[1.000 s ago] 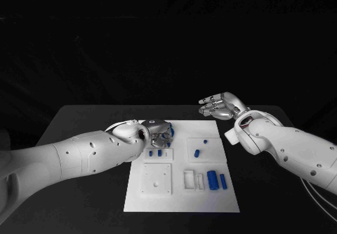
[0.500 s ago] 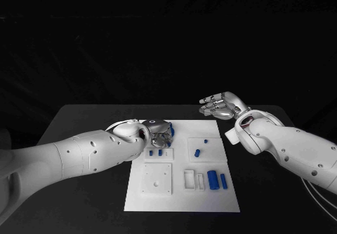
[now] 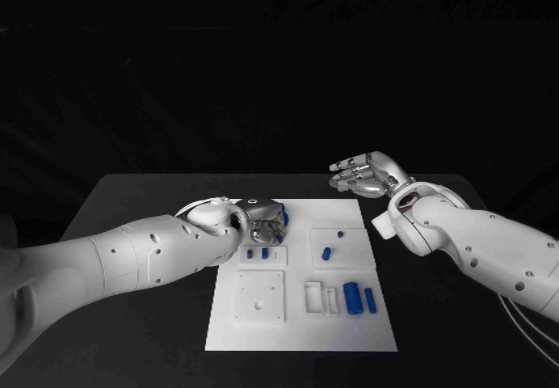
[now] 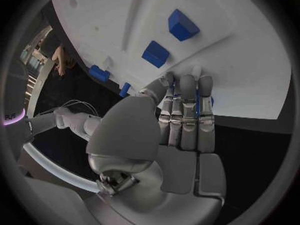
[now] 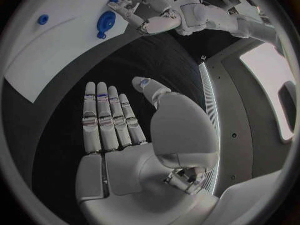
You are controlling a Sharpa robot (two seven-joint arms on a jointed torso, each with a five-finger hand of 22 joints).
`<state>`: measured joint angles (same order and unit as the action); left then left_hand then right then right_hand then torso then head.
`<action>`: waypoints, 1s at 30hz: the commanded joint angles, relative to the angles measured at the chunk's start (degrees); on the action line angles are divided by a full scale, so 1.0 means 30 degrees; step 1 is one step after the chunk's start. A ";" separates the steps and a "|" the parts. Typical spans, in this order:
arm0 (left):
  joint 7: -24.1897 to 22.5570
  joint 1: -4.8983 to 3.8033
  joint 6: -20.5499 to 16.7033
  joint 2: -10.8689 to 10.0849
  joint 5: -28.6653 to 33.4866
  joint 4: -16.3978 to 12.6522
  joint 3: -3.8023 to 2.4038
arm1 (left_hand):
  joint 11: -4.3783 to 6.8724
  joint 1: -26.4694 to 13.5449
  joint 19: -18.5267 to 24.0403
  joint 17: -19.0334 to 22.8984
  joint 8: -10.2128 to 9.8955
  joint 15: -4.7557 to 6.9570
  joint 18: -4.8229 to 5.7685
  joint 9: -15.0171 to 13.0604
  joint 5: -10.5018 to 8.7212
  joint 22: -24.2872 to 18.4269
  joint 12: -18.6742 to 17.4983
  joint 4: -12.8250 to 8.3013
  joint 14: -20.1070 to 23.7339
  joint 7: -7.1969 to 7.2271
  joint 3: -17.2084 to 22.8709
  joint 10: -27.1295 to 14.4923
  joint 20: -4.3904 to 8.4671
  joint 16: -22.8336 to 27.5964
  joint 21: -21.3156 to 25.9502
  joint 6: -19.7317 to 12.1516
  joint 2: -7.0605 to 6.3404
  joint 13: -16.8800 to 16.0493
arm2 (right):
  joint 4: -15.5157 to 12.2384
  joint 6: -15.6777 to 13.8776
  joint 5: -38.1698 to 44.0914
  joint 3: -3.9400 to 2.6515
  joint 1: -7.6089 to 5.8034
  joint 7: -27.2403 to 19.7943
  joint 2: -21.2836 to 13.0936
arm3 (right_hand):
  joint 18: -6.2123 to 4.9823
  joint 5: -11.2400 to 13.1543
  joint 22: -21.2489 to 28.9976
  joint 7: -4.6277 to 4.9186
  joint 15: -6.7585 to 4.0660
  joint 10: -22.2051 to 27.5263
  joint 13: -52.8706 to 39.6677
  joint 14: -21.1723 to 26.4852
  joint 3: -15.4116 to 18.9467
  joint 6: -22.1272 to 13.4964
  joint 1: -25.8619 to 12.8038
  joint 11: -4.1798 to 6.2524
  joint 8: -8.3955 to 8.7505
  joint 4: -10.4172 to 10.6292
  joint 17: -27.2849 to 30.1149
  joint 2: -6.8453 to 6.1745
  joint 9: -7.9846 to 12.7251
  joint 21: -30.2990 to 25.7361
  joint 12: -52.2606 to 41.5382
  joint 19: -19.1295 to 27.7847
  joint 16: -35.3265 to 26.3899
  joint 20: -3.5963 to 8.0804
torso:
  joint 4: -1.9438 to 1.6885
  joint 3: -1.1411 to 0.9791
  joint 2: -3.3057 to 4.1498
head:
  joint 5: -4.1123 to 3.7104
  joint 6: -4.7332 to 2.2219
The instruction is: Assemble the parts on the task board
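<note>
Working at the far left corner of the task board (image 3: 350,331), the left hand (image 3: 262,222) has its fingers (image 4: 187,115) laid together and pressed down at the board's edge, with a blue part (image 4: 199,97) showing between and behind them. Whether the part is truly gripped or merely pressed on, I cannot tell from these views.

The right hand (image 3: 367,176) hovers above the bare tabletop (image 3: 140,194) off the board's far right corner, fingers (image 5: 109,117) straight and together, thumb apart, holding nothing.

Other blue parts: two small ones (image 3: 258,254) in a recess just nearer than the left hand, two (image 3: 331,247) in the recess toward the board's right edge, and two cylinders (image 3: 359,297) in the near-right area. The square plate (image 3: 260,296) near the left edge looks unfilled.

Judgement on the step in hand: seat or secure the part under the left fingers. To do it well, keep the pressure square to the board so the part does not tip or skid off the edge, and confirm a firm hold before lifting.

Labels: no readable writing or brand on the board or the parts.
</note>
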<state>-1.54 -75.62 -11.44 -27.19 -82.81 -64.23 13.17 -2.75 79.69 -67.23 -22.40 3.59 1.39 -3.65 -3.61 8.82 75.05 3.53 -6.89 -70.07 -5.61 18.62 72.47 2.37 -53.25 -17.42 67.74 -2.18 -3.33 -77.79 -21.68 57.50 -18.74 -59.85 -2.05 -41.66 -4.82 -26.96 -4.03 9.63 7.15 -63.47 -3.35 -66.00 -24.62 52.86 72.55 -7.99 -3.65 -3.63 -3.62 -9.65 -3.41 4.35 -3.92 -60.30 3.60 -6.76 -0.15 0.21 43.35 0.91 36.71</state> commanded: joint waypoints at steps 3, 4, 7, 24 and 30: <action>0.0001 0.0339 0.0981 0.0056 0.0096 -0.0084 0.0194 | -0.0029 -0.0095 0.0062 0.0010 0.0001 -0.0003 -0.0505 -0.0034 -0.0006 0.0384 -0.0077 -0.0053 -0.0226 0.0005 0.0036 0.0096 -0.0024 -0.0134 -0.0147 0.0056 0.0163 -0.0005 | -0.0035 -0.0236 0.0093 -0.0009 0.0008 -0.0368 -0.0022 | -0.0379 0.0034 0.0027 -0.0019 0.0004 0.0063 0.0017 0.0125 -0.0082 0.0108 -0.0115 0.0042 0.0095 -0.0012 0.0019 0.0107 0.0013 0.0133 0.0124 0.0066 -0.0005 -0.0052 | -0.0007 0.0004 0.0009 | -0.0006 -0.0017; 0.0067 0.0340 0.0834 0.0030 0.0099 -0.0092 0.0193 | -0.0016 -0.0105 0.0023 0.0001 0.0005 0.0014 -0.0511 -0.0039 -0.0002 0.0383 -0.0076 -0.0043 -0.0269 0.0019 0.0027 0.0177 -0.0012 -0.0162 -0.0173 0.0128 0.0176 -0.0006 | -0.0034 -0.0259 0.0093 -0.0009 0.0008 -0.0381 -0.0024 | -0.0379 0.0034 0.0027 -0.0019 0.0004 0.0063 0.0017 0.0125 -0.0082 0.0108 -0.0115 0.0042 0.0095 -0.0012 0.0019 0.0107 0.0013 0.0133 0.0124 0.0066 -0.0005 -0.0052 | 0.0000 0.0003 0.0013 | -0.0002 -0.0016; 0.0160 0.0342 0.0525 -0.0056 0.0211 -0.0139 0.0186 | 0.0001 -0.0138 -0.0078 -0.0080 -0.0004 0.0059 -0.0495 -0.0035 0.0012 0.0389 -0.0076 -0.0029 -0.0368 0.0038 0.0016 0.0214 0.0031 -0.0342 -0.0267 0.0181 0.0162 -0.0006 | -0.0025 -0.0313 0.0093 -0.0009 0.0008 -0.0412 -0.0020 | -0.0378 0.0010 0.0027 -0.0021 0.0000 0.0058 0.0016 0.0118 -0.0093 0.0130 -0.0121 0.0044 0.0095 -0.0013 0.0018 0.0104 0.0013 0.0133 0.0122 0.0064 -0.0003 -0.0050 | 0.0024 -0.0001 0.0009 | 0.0006 -0.0020; 0.0333 0.0318 -0.0594 -0.0932 0.1994 -0.0966 -0.0553 | -0.0026 -0.0428 -0.0257 -0.0153 -0.0003 0.0084 -0.0410 -0.0034 0.0039 0.0330 -0.0077 0.0177 -0.0345 0.0069 0.0066 0.0162 0.0082 -0.0621 -0.0147 0.0133 -0.0064 -0.0004 | -0.0103 -0.0325 0.0091 -0.0010 0.0008 -0.0374 -0.0054 | -0.0367 -0.0049 0.0030 -0.0016 0.0007 0.0081 0.0017 0.0147 -0.0121 0.0082 -0.0150 0.0040 0.0099 -0.0022 0.0019 0.0091 0.0016 0.0119 0.0125 0.0085 -0.0004 -0.0057 | -0.0046 -0.0003 -0.0024 | 0.0001 -0.0242; 0.0533 0.0280 -0.0653 -0.1222 0.1988 -0.1265 -0.0987 | -0.0031 -0.0420 -0.0287 -0.0151 -0.0006 0.0091 -0.0386 -0.0032 0.0055 0.0339 -0.0077 0.0219 -0.0341 0.0067 0.0116 0.0163 0.0105 -0.0646 -0.0115 0.0120 -0.0071 -0.0004 | -0.0137 -0.0327 0.0085 -0.0011 0.0008 -0.0396 -0.0079 | -0.0372 -0.0053 0.0026 -0.0021 0.0000 0.0058 0.0016 0.0128 -0.0115 0.0132 -0.0155 0.0043 0.0094 -0.0027 0.0018 0.0099 0.0012 0.0128 0.0120 0.0070 -0.0001 -0.0051 | -0.0081 0.0053 -0.0018 | 0.0042 -0.0298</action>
<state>-0.42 -74.72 -13.06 -30.83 -77.88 -67.69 10.31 -3.00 78.69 -67.56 -22.77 3.26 1.54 -5.33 -3.65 8.82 74.94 3.37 -6.57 -70.94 -5.36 19.02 73.12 2.70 -54.80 -18.06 67.89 -2.11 -3.40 -78.05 -22.59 57.51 -18.74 -59.85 -2.53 -41.87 -4.82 -26.96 -4.03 9.63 7.15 -63.48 -3.36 -66.00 -24.61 52.86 72.55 -7.99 -3.66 -3.63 -3.63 -9.65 -3.41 4.56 -3.92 -60.30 3.60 -6.77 -0.31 0.29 43.26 0.94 35.91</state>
